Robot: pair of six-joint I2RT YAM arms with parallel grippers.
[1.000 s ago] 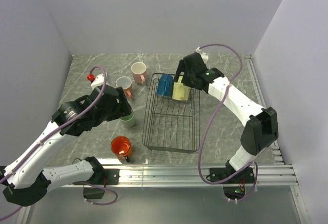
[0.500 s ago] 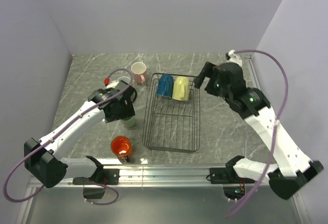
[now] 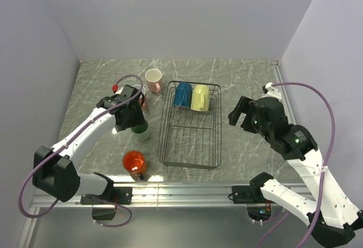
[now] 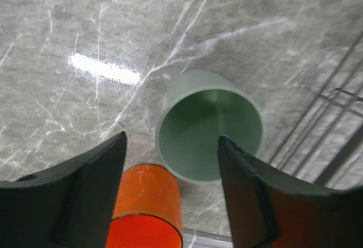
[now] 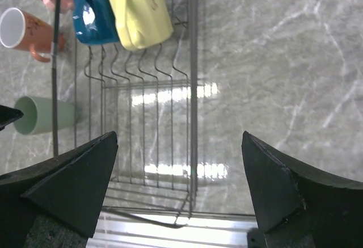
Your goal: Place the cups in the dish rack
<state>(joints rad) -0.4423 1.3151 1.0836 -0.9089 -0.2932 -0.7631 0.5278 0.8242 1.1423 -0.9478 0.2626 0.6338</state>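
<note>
Left gripper (image 4: 170,163) jaws wide and empty, hanging over the mint green mug (image 4: 210,126), which stands upright on the table (image 3: 102,78) just left of the dish rack (image 3: 189,165). I'd nudge rackward so one finger clears the rim, then drop and pinch the wall. Right gripper (image 5: 178,163) wide, empty. Left wrist shows that offset and the orange mug (image 4: 144,202) close by; it misses the blue mug (image 3: 182,93) and yellow mug (image 3: 199,97) racked, clear from the top

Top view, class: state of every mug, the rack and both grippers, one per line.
blue mug, in rack
pale yellow mug, in rack
mint green mug, upright on table
orange mug, upright on table
pink mugs, upright on table
dish rack, holds two mugs
left gripper, open over mint green mug
right gripper, open, empty
</note>
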